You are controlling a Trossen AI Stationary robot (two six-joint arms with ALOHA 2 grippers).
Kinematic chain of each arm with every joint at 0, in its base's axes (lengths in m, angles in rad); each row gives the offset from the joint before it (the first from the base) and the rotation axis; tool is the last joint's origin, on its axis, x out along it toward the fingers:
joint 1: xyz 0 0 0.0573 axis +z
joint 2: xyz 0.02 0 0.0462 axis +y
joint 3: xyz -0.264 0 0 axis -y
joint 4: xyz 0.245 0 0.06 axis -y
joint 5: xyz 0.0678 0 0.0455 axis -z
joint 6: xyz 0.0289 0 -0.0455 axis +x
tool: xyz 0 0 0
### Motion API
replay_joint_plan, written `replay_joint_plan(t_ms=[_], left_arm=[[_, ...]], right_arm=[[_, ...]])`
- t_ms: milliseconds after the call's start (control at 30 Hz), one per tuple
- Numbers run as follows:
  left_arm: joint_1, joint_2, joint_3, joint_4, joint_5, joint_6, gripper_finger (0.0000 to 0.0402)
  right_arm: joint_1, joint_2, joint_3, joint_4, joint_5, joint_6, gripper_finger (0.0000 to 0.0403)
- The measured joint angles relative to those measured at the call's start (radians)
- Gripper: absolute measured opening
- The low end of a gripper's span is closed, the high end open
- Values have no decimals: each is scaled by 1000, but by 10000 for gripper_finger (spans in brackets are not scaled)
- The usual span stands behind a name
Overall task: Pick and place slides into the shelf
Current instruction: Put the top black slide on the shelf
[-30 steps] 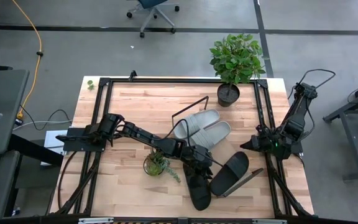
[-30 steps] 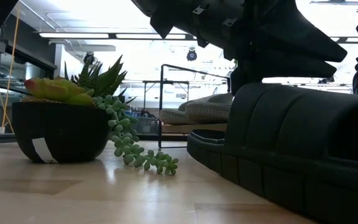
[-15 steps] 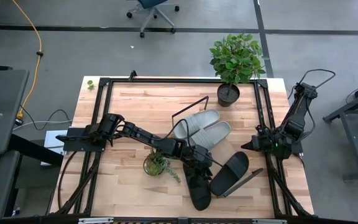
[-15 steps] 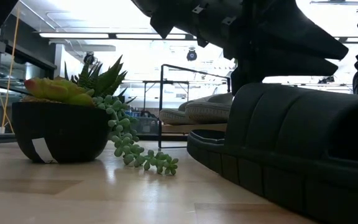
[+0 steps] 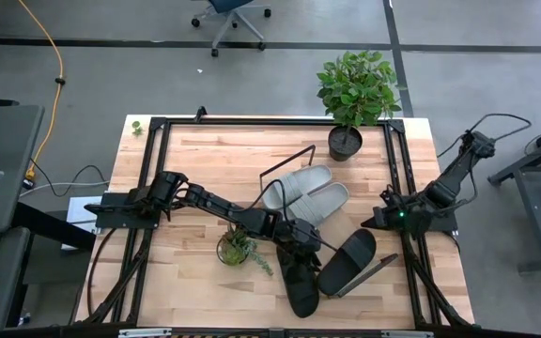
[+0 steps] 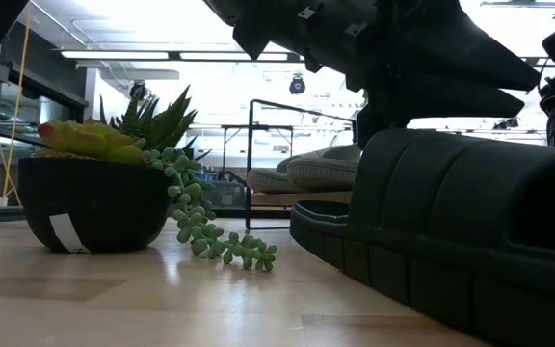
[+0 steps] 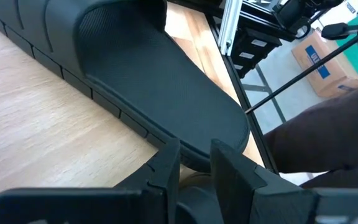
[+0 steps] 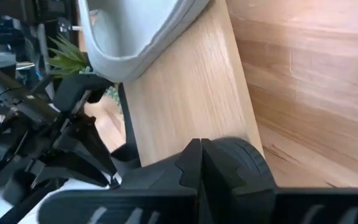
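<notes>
Black slide under left gripper, near table's front edge.
L fingers nearly together, w/ only a thin gap, at the slide's edge; can't tell if anything's gripped. 2nd black slide just beside it. Two grey slides lie on shelf. R gripper clenched, at table's right side.

Leafy potted plant, small succulent pot, office chair.
</notes>
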Motion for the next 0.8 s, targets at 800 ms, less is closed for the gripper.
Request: replay_joint_plan(t_ms=[800], left_arm=[[107, -53, 458, -1020, -46, 500, 5]], right_arm=[[-194, 37, 0, 69, -193, -202, 0]])
